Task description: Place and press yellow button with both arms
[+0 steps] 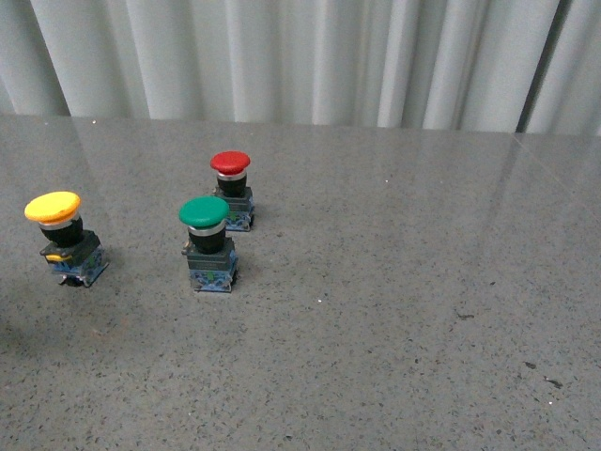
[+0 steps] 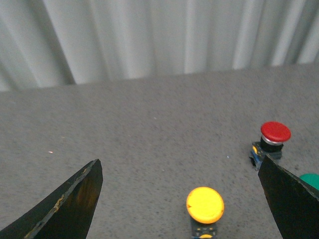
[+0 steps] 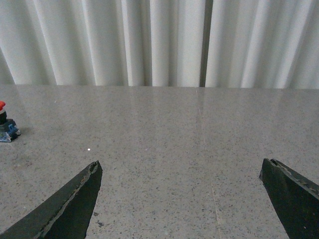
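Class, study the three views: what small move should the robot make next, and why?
Probably ease the left pincer toward the yellow button. The pincer is open, the button shows untouched ahead between its fingers, and it stands furthest left on the table, on that arm's side.

left jaws: spread wide, empty | right jaws: spread wide, empty

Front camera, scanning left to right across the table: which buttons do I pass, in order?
yellow button → green button → red button, which stands just right of the green one and farther back.
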Available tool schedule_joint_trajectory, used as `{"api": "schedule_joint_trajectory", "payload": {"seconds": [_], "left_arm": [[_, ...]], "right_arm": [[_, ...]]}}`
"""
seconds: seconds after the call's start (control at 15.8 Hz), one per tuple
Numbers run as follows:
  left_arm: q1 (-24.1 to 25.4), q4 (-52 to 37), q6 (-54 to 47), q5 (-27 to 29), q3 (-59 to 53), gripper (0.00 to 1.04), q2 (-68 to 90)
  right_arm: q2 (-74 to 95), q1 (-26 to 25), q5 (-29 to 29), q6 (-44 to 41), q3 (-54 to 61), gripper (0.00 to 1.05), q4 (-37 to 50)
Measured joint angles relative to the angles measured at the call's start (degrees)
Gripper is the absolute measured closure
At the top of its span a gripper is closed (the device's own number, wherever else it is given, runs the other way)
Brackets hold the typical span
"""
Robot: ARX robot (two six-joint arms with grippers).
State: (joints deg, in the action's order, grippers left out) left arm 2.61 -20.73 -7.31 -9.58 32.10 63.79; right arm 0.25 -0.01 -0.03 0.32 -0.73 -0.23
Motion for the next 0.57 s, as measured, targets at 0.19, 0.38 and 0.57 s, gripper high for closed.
{"api": "schedule_joint_trajectory", "payload": {"seconds": [0.19,0.38,0.57], "left_arm": [[-4.11,6.45,1.33,2.99,10.49,0.07,13.11],[-4.9,9.55,2.82,4.68,11.17,0.07,19.78],[-4.72,8.85,2.99,5.73,10.95,0.07,22.08]], "right_arm": [[0.0,0.0,0.0,0.02,0.0,0.07,0.0],[0.0,0.0,0.0,0.02,0.0,0.07,-0.02],[0.0,0.0,0.0,0.02,0.0,0.07,-0.02]]}}
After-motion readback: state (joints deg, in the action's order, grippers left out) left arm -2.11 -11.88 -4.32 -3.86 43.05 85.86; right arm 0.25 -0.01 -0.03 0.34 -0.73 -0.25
